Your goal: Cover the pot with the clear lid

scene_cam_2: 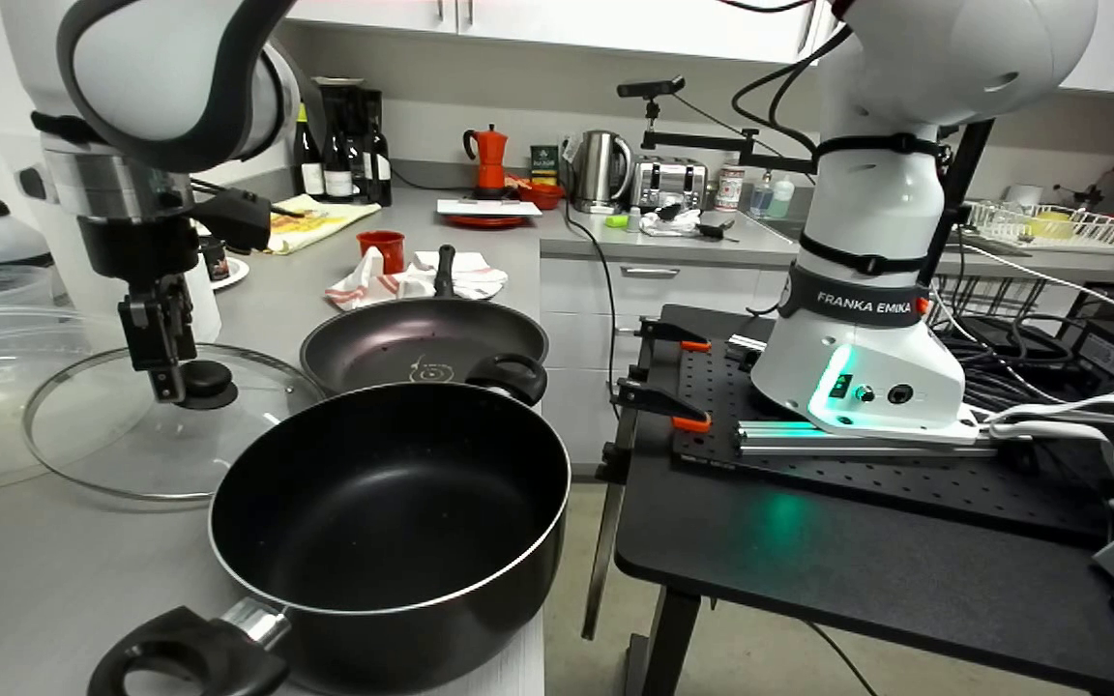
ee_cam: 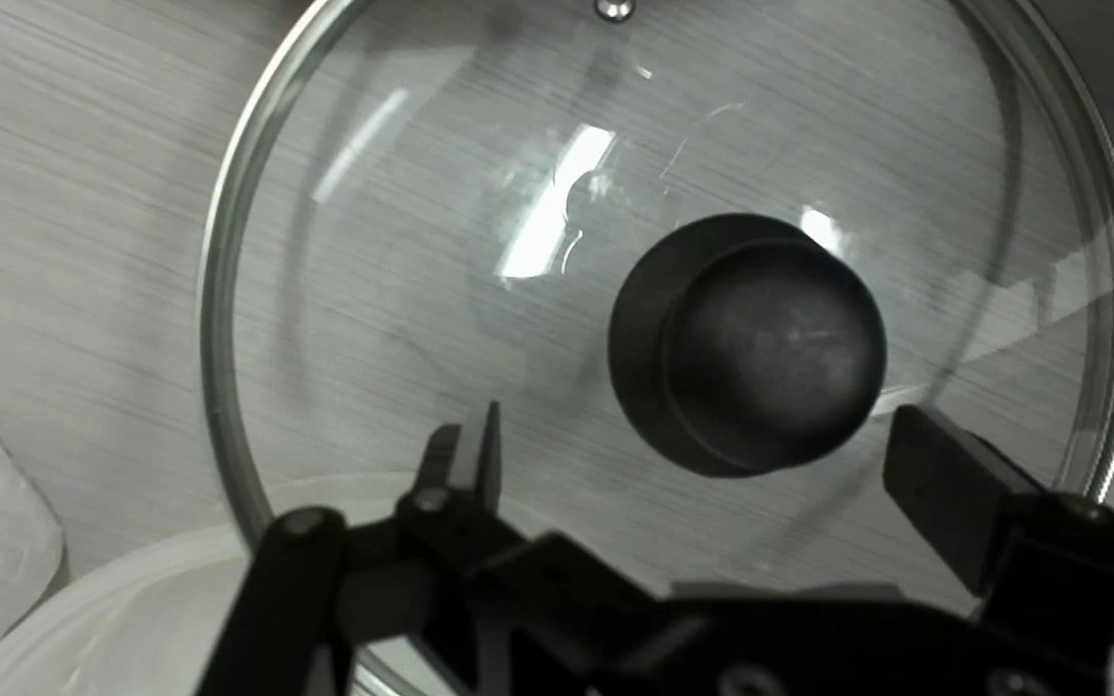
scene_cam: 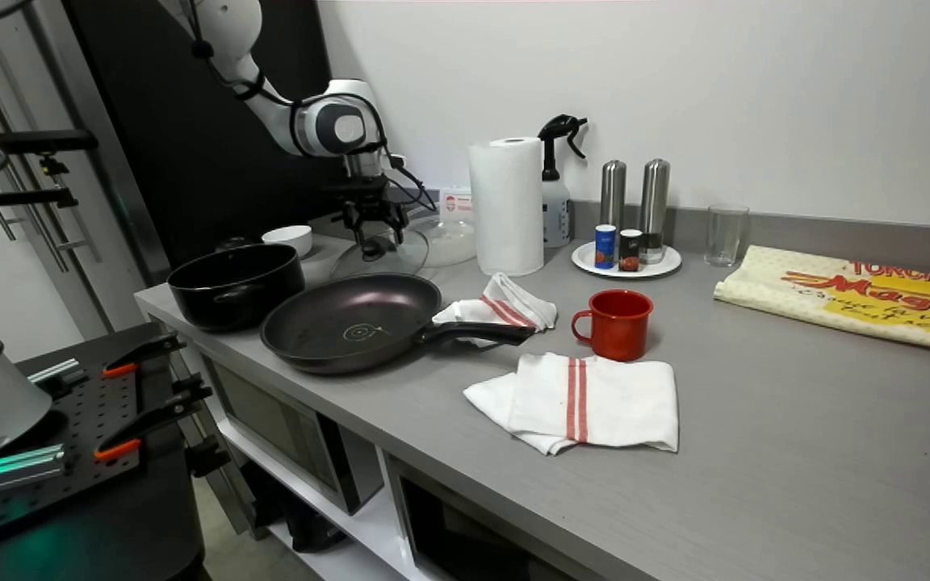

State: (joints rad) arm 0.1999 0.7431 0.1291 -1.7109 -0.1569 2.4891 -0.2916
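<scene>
Two fingers (ee_cam: 949,493) of the gripper (ee_cam: 694,445) stood wide apart, gripping nothing, close to the knob (ee_cam: 775,358) of the lid (ee_cam: 422,300), which lay near the uncovered pot (scene_cam_2: 393,512) on the counter (scene_cam: 796,452).

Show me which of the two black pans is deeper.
The pot with two short looped handles: it stands taller than the shallow frying pan beside it, which has one long handle.

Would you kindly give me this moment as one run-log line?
claw: open, near the black knob; clear lid: off the pot, knob up; pot: uncovered; frying pan: beside pot; next, probably: grip knob
</scene>
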